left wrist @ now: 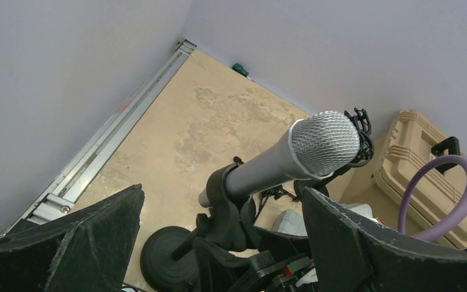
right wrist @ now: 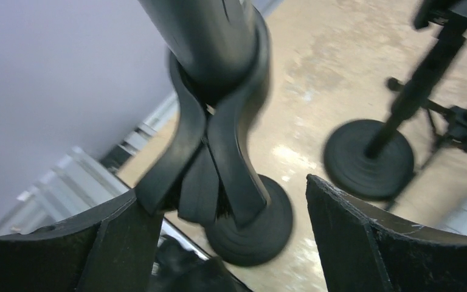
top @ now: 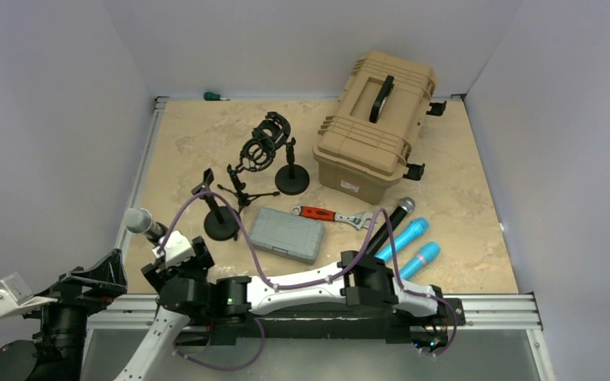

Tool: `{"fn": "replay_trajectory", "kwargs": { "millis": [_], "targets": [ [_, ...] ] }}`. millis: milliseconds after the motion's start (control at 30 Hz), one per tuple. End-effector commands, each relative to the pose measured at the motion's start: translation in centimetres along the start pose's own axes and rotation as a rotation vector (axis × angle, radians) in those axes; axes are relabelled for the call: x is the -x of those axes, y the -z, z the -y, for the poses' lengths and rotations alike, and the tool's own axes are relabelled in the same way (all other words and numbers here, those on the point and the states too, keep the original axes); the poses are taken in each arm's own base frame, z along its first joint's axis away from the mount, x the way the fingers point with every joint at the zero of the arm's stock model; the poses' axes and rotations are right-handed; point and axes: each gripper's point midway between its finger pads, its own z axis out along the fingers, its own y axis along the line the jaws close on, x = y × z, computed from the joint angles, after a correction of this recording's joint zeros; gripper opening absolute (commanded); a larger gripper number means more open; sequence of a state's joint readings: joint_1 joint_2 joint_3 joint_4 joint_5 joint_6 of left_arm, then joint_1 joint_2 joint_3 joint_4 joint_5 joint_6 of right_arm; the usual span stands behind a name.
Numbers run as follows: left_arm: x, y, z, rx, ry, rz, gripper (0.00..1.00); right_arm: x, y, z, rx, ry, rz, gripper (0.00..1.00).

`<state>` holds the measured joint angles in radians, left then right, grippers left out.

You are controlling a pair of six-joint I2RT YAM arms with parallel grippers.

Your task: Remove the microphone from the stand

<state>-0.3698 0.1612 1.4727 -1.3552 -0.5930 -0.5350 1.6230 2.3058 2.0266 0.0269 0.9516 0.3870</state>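
Left end effector, right end effector agape; mottled beige tabletop, grey walls.

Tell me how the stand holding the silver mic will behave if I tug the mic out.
It will probably tip: the stand has a small round base, and the microphone appears to lean out past it. The clip wraps the barrel snugly, so it may drag the stand along unless braced.
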Motion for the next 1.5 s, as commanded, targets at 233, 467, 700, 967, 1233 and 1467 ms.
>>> {"fn": "replay_trajectory", "kwargs": {
  "millis": [233,467,700,967,1233,1467],
  "targets": [
    [-2.1,-1.5,0.5,-0.005,-0.023,-0.048,0.98,4.0,2.8,5.3,0.074,0.100,0.057,0.88],
    [-4.3,-2.7,2.1,-0.065,-0.059,-0.119,0.98,4.1,3.9,5.2,0.204,0.137,0.071,0.90],
    [-6.4,-3.1,5.9,-0.302,-0.218,-0.189,1.00,6.1,7.1,3.5,0.648,0.131,0.139,0.92],
    [-6.5,-6.2,6.7,-0.240,-0.344,-0.232,1.00,7.6,6.4,3.1,0.789,0.088,0.176,0.94],
    [-6.4,-7.8,9.7,-0.358,-0.378,-0.186,0.88,7.6,5.3,1.7,0.808,0.089,0.167,0.93],
    [-7.1,-8.1,10.3,-0.394,-0.387,-0.181,0.62,6.3,3.3,1.6,0.737,0.097,0.132,0.90]
  ]
}}
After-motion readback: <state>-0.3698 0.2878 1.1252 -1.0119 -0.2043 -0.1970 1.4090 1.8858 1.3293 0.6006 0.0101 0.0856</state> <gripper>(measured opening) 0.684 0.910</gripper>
